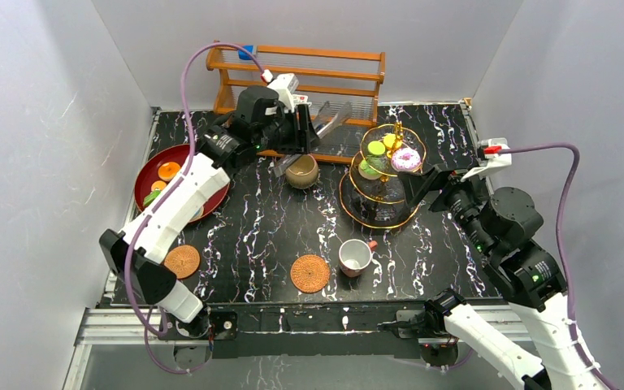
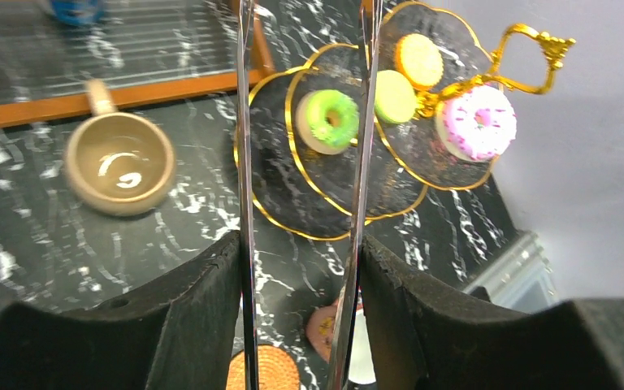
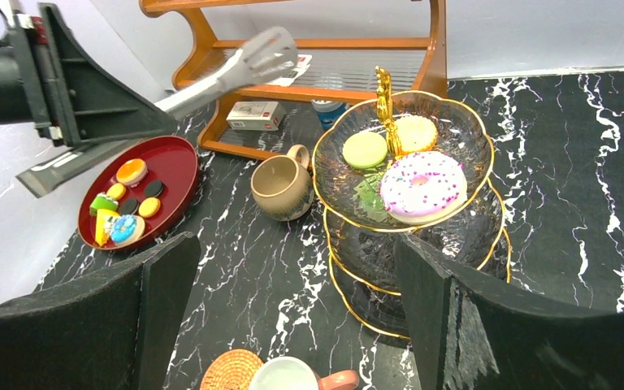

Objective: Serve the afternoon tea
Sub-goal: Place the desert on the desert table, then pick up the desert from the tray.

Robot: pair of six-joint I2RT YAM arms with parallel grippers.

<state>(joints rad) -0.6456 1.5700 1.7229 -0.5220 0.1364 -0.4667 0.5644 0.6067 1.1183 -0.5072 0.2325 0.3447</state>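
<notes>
The left gripper (image 2: 302, 250) hangs over the far middle of the black white-veined table (image 1: 268, 227), its jaws pinching a pair of silver metal tongs (image 3: 256, 55) that point toward the gold-rimmed tiered glass stand (image 1: 371, 210) near the far right corner. The stand's top tier carries a pink sprinkled toy doughnut (image 1: 407, 158) and two small round toy pastries (image 3: 366, 149); a green toy doughnut (image 2: 329, 119) sits on the tier below. The right gripper (image 3: 292, 252) hovers just beside the stand, jaws spread wide. The tan ceramic mug (image 1: 301, 171) stands by the far edge before the wooden rack (image 1: 301, 73). A round red plate (image 3: 177, 162) of small colourful toy pastries and fruits (image 3: 130, 172) lies at the left edge. Two round woven coasters (image 1: 182, 261) lie along the near edge, the white red-handled cup (image 1: 355, 257) just beside the middle one.
</notes>
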